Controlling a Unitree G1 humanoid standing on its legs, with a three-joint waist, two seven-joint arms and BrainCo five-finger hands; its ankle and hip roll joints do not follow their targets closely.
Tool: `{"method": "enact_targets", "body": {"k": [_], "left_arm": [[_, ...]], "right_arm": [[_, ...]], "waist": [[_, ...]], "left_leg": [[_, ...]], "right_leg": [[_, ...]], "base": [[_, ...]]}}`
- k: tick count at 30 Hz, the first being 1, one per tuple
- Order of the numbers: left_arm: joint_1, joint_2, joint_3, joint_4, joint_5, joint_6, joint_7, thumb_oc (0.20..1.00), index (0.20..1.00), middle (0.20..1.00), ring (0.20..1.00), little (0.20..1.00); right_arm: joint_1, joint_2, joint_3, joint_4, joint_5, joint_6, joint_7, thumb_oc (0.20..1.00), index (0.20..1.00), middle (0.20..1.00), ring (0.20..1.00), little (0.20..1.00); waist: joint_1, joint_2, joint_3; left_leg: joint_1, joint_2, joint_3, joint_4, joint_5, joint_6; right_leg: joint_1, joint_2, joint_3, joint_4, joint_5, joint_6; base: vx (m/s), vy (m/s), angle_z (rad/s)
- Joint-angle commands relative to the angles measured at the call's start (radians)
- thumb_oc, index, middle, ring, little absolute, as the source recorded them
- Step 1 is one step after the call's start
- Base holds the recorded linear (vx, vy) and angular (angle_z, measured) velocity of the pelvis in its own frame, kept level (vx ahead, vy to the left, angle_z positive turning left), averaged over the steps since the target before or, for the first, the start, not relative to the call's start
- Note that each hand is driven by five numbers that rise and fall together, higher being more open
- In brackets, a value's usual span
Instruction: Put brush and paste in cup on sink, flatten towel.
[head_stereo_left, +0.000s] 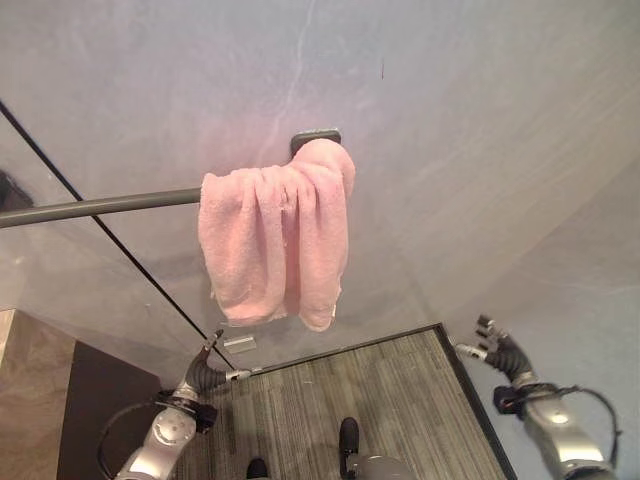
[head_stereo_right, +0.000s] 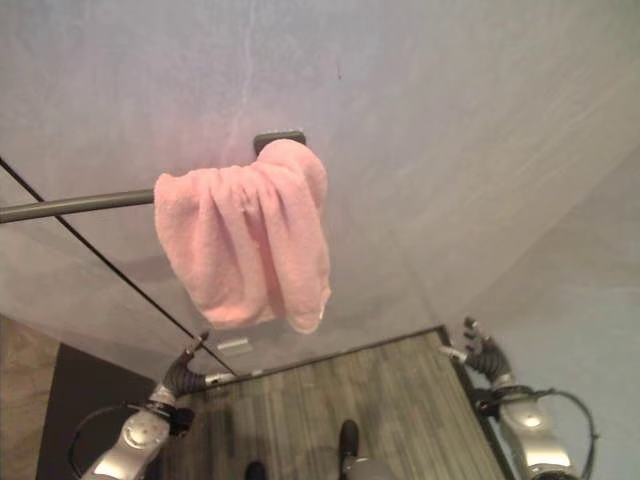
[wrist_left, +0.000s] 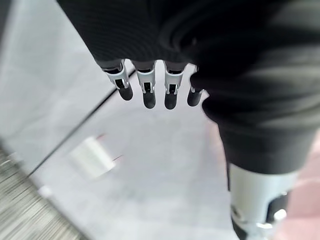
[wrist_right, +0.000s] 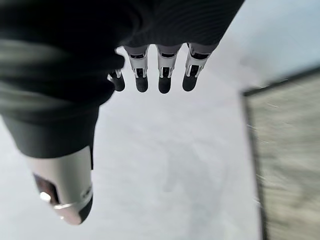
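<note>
Pink towel (head_stereo_left: 276, 243) hangs bunched at the end of the grey rail (head_stereo_left: 100, 206) on the wall, left hand (head_stereo_left: 205, 375) and right hand (head_stereo_left: 500, 352) both low, empty, fingers relaxed straight; best to raise both, pinch the hem corners, spread sideways along the rail.

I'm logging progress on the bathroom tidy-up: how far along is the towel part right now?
Nothing looks done on the towel yet: the pink towel hangs bunched in folds over the end of the dark rail, not spread flat. Nothing is in hand: the left robot hand and the right robot hand are open, low and clear of it. Left: reach up and spread the towel along the rail.
</note>
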Motion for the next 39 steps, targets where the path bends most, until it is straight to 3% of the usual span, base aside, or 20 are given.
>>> {"method": "enact_targets", "body": {"k": [1,7,13,16,20,28,33,34,35,36,37,38,39], "left_arm": [[-0.011,0.132,0.055,-0.085,-0.039,-0.086,-0.023,1.000,1.000,1.000,1.000,1.000],[0.041,0.225,0.128,-0.220,-0.159,-0.113,-0.085,1.000,1.000,1.000,1.000,1.000],[-0.008,0.339,0.139,-0.330,-0.273,-0.147,-0.137,1.000,1.000,1.000,1.000,1.000],[-0.136,0.370,0.069,-0.354,-0.412,-0.164,-0.179,1.000,1.000,1.000,1.000,1.000],[-0.255,0.385,-0.013,-0.372,-0.449,-0.164,-0.187,1.000,1.000,1.000,1.000,1.000],[-0.538,0.258,-0.228,-0.355,-0.470,-0.159,-0.154,1.000,1.000,1.000,1.000,1.000],[-0.524,0.183,-0.244,-0.341,-0.427,-0.142,-0.140,1.000,1.000,1.000,1.000,1.000],[-0.523,0.183,-0.243,-0.341,-0.427,-0.142,-0.140,1.000,1.000,1.000,1.000,1.000],[-0.509,0.172,-0.234,-0.339,-0.423,-0.139,-0.135,1.000,1.000,1.000,1.000,1.000],[-0.490,0.164,-0.224,-0.340,-0.424,-0.136,-0.132,1.000,1.000,1.000,1.000,1.000],[-0.474,0.159,-0.211,-0.344,-0.421,-0.132,-0.127,0.884,0.884,0.884,0.884,0.884],[-0.439,0.142,-0.188,-0.355,-0.424,-0.126,-0.122,0.558,0.558,0.558,0.558,0.558],[-0.415,0.132,-0.175,-0.354,-0.419,-0.122,-0.117,0.391,0.391,0.391,0.391,0.391]], "right_arm": [[-0.074,-0.093,0.004,-0.053,0.131,-0.065,0.078,1.000,1.000,1.000,1.000,1.000],[-0.160,-0.212,0.051,-0.107,0.267,-0.040,0.159,1.000,1.000,1.000,1.000,1.000],[-0.321,-0.251,0.148,-0.098,0.354,-0.033,0.174,1.000,1.000,1.000,1.000,1.000],[-0.426,-0.207,0.234,-0.097,0.381,-0.038,0.164,1.000,1.000,1.000,1.000,1.000],[-0.517,-0.168,0.306,-0.104,0.368,-0.040,0.146,1.000,1.000,1.000,1.000,1.000],[-0.741,0.028,0.444,-0.067,0.310,-0.051,0.056,1.000,1.000,1.000,1.000,1.000],[-0.770,0.134,0.429,-0.084,0.312,-0.055,0.018,1.000,1.000,1.000,1.000,1.000],[-0.770,0.135,0.430,-0.084,0.312,-0.055,0.017,0.937,0.937,0.937,0.937,0.937],[-0.773,0.150,0.425,-0.089,0.306,-0.056,0.004,0.335,0.335,0.335,0.335,0.335],[-0.772,0.164,0.418,-0.095,0.308,-0.054,-0.004,0.200,0.200,0.200,0.200,0.200],[-0.770,0.175,0.414,-0.099,0.305,-0.054,-0.014,0.200,0.200,0.200,0.200,0.200],[-0.763,0.194,0.398,-0.122,0.300,-0.058,-0.029,0.200,0.200,0.200,0.200,0.200],[-0.749,0.208,0.387,-0.148,0.300,-0.061,-0.034,0.200,0.200,0.200,0.200,0.200]], "waist": [[0.022,-0.009,-0.027],[0.044,0.004,-0.026],[0.061,0.024,-0.016],[0.062,0.035,-0.015],[0.057,0.040,-0.012],[0.040,0.038,-0.010],[0.033,0.028,-0.009],[0.032,0.028,-0.009],[0.032,0.026,-0.010],[0.033,0.024,-0.010],[0.033,0.023,-0.009],[0.034,0.021,-0.009],[0.033,0.020,-0.009]], "left_leg": [[-0.052,-0.034,-0.005,0.012,0.072,-0.002],[-0.060,-0.031,-0.013,0.002,0.083,-0.014],[-0.079,-0.036,-0.023,0.002,0.092,-0.020],[-0.095,-0.040,-0.024,0.002,0.096,-0.023],[-0.099,-0.042,-0.023,0.002,0.097,-0.022],[-0.101,-0.042,0.013,0.002,0.088,-0.019],[-0.105,-0.037,0.031,0.002,0.083,-0.015],[-0.105,-0.037,0.031,0.002,0.083,-0.015],[-0.104,-0.037,0.032,0.002,0.081,-0.014],[-0.102,-0.036,0.035,0.002,0.080,-0.013],[-0.098,-0.035,0.037,0.002,0.078,-0.013],[-0.091,-0.034,0.040,0.002,0.076,-0.012],[-0.087,-0.033,0.040,0.002,0.074,-0.011]], "right_leg": [[0.047,-0.084,0.005,0.055,-0.103,0.105],[0.058,-0.087,-0.010,0.032,-0.098,0.108],[0.060,-0.097,-0.021,0.008,-0.085,0.112],[0.053,-0.103,-0.023,0.000,-0.076,0.114],[0.046,-0.105,-0.016,0.000,-0.072,0.115],[0.017,-0.105,0.027,0.000,-0.059,0.117],[-0.003,-0.100,0.052,0.000,-0.054,0.118],[-0.004,-0.100,0.052,0.000,-0.054,0.118],[-0.004,-0.098,0.055,0.000,-0.054,0.118],[-0.003,-0.097,0.058,0.000,-0.054,0.118],[-0.001,-0.096,0.060,0.000,-0.054,0.117],[0.005,-0.094,0.063,0.000,-0.057,0.116],[0.009,-0.092,0.064,0.000,-0.061,0.115]], "base": [[0.03,-0.038,0.13],[0.02,-0.017,0.12],[0.00,0.002,0.05],[-0.01,0.010,0.11],[0.00,0.009,0.05],[0.00,0.016,-0.12],[0.00,0.010,-0.16],[0.01,0.003,-0.15],[0.02,0.002,-0.13],[0.03,0.002,-0.06],[0.04,0.003,-0.03],[0.04,0.003,-0.05],[0.04,0.002,-0.09]]}}
